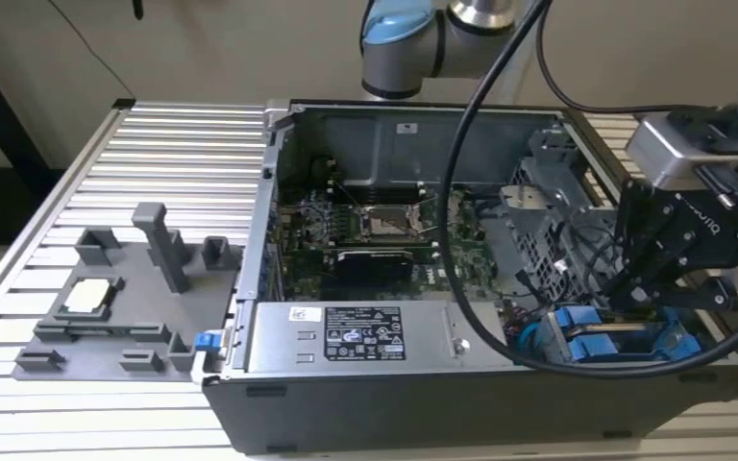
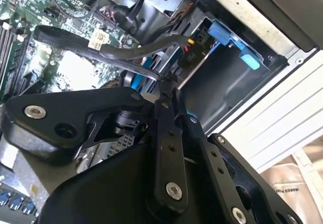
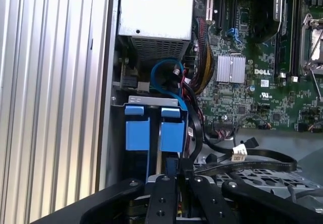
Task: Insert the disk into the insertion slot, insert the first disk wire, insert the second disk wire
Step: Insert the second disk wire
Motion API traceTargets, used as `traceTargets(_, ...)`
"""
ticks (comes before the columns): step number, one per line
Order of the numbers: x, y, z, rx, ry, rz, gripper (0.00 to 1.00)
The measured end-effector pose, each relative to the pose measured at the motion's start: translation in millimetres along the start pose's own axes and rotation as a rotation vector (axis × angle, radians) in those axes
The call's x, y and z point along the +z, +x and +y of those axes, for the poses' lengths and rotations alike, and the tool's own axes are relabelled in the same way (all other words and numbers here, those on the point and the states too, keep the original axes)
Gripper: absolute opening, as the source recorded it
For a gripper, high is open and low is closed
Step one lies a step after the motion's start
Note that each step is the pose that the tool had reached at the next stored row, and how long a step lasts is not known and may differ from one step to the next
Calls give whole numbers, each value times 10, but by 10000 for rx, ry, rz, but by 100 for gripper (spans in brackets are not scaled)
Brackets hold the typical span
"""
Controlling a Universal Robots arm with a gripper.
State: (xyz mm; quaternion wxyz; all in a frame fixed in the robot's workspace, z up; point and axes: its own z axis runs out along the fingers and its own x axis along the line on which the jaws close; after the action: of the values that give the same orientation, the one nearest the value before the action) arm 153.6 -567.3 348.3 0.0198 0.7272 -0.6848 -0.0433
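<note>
Leftmost, in the exterior view, a grey fixture tray (image 1: 112, 307) sits on the ribbed tabletop (image 1: 164, 154), a small pale part resting in it. Beside it the open computer case (image 1: 382, 403) lies on its side; green motherboard (image 1: 369, 230) showing, grey power supply box (image 1: 350, 336) with a sticker near the front edge. Toward the exterior view's right, the perforated drive cage (image 1: 555, 221). Below it, at the case corner, the disk (image 1: 600, 344) in its blue caddy, seated in the insertion slot (image 1: 542, 336). End effector (image 1: 628, 293) hangs just above the blue caddies. Fingers pressed close together on a thin black wire (image 2: 126, 50) in the second wrist view.
</note>
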Motion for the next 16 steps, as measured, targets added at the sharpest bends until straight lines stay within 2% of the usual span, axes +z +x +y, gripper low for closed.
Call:
traceTargets(8, 24, 4, -25, -1, 5, -9, 16)
traceTargets(13, 36, 4, -26, -5, 149, 0, 16)
traceTargets(16, 41, 4, -26, -6, 182, 4, 16)
